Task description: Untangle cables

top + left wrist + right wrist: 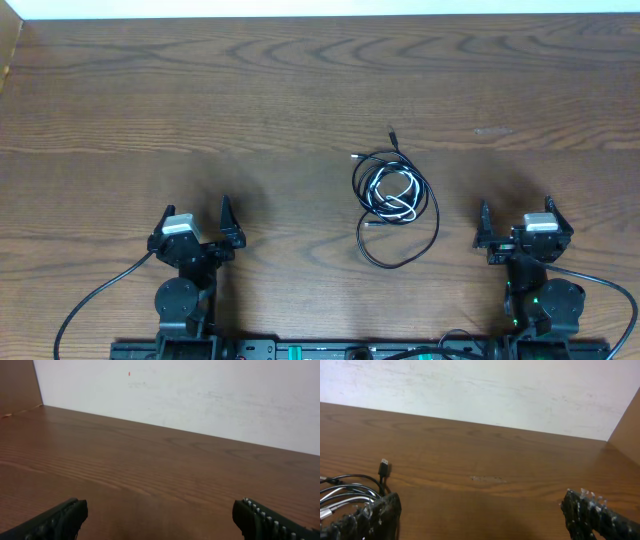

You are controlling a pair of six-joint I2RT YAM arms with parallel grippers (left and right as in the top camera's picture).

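Overhead view: you see the table [300,80] with both arms based at its near edge. The left gripper [195,212] sits at the lower left, jaws spread wide, with nothing between them. The right gripper [516,208] sits at the lower right, likewise released and empty. The cable bundle lies on the wood between the two arms, nearer the right one. The black cable [436,218] forms several overlapping loops. One plug end points toward the far edge of the table, and one larger loop sags toward the near edge. The white cable [392,207] is coiled inside the black loops, and the two cross each other. Neither gripper touches the bundle.

Left wrist view: you see the left gripper [160,512] with its fingers at the bottom corners, fully apart, and bare wood between them. The wall [200,395] rises behind the table's far edge.

Right wrist view: you see the right gripper [480,505] released, its fingers at the bottom corners and holding nothing. The black cable [355,478] arcs at the lower left, just beyond the finger on that side of the picture. Its plug [384,467] shows at the far side of the loops. Strands of the white cable [340,494] run beneath the black arc, and the finger partly hides them. A faint scuff [487,479] marks the wood ahead of the gripper.
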